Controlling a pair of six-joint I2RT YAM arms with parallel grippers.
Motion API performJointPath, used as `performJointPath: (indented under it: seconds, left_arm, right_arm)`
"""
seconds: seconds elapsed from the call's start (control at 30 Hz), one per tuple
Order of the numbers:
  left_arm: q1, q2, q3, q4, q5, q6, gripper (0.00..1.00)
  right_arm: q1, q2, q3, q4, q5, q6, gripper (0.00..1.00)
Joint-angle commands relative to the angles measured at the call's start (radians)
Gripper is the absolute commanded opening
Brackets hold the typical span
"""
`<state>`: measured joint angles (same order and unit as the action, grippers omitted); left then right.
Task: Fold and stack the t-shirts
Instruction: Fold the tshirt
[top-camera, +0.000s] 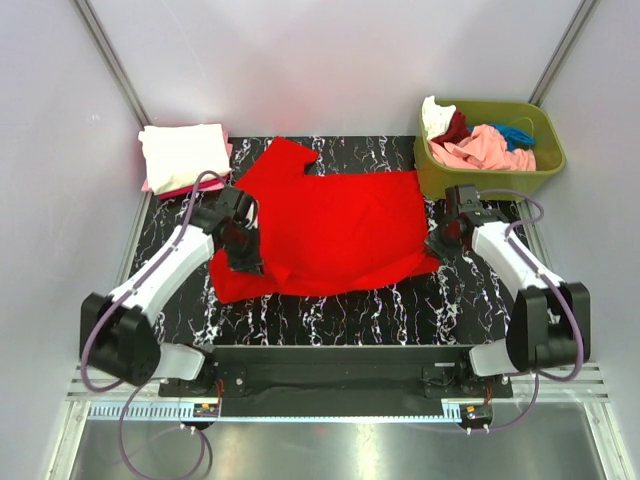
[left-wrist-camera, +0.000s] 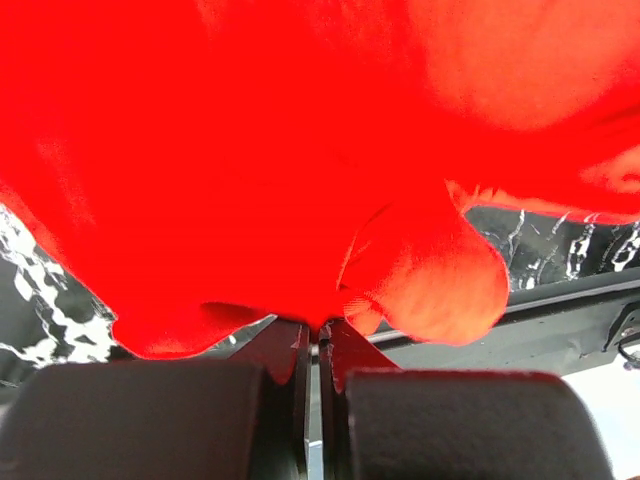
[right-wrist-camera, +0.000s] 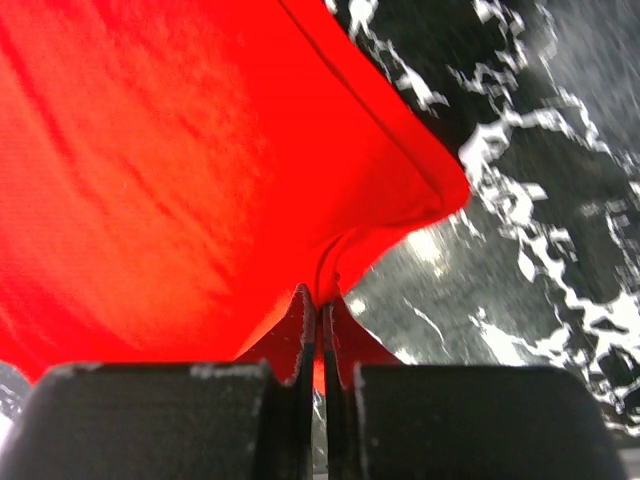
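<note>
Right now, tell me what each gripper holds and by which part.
Both hold the bright red t-shirt: the left gripper is shut on bunched cloth at its left edge, the right gripper on its right edge beside the near corner.

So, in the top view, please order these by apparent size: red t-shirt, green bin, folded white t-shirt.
Largest: red t-shirt.
Then: green bin.
Smallest: folded white t-shirt, clearly smaller than the bin.

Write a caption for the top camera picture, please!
Left gripper and right gripper pinch the red t-shirt on the table, near a folded stack and a green bin.
</note>
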<state>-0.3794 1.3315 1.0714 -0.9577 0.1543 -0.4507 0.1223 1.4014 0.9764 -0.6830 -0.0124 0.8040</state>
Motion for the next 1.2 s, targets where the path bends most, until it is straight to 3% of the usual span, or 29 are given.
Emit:
performJointPath:
  seconds: [0.0,0.33,0.7,0.8,0.83,0.9,0.97,1.03,1.17]
  left_arm:
    - [0.045,0.083,0.087,0.013,0.08,0.124,0.0]
    - [0.1,0.297,0.307,-0.049,0.057,0.219,0.0]
    - [0.163,0.4,0.355,-0.062,0.011,0.264,0.0]
    - [0.171,0.431,0.358,-0.055,-0.001,0.259,0.0]
    - [0.175,0.44,0.367,-0.055,-0.004,0.259,0.0]
    - [0.186,0.477,0.386,-0.062,-0.021,0.25,0.04]
    - [0.215,0.518,0.441,-0.073,-0.015,0.238,0.25]
    - [0.25,0.549,0.518,-0.088,0.005,0.207,0.33]
    - [0.28,0.522,0.628,-0.096,-0.015,0.158,0.59]
  right_arm:
    - [-0.01,0.083,0.085,0.048,0.008,-0.032,0.0]
    - [-0.027,0.258,0.211,0.069,0.003,-0.039,0.0]
    - [-0.075,0.329,0.2,0.099,-0.035,-0.046,0.0]
    - [-0.078,0.364,0.212,0.105,-0.066,-0.058,0.14]
    - [-0.079,0.376,0.223,0.108,-0.073,-0.063,0.31]
    - [-0.085,0.406,0.24,0.105,-0.08,-0.066,0.47]
    - [-0.096,0.433,0.278,0.097,-0.083,-0.066,0.64]
    - [-0.116,0.449,0.343,0.067,-0.083,-0.069,0.67]
    - [-0.159,0.414,0.43,0.001,-0.049,-0.091,0.79]
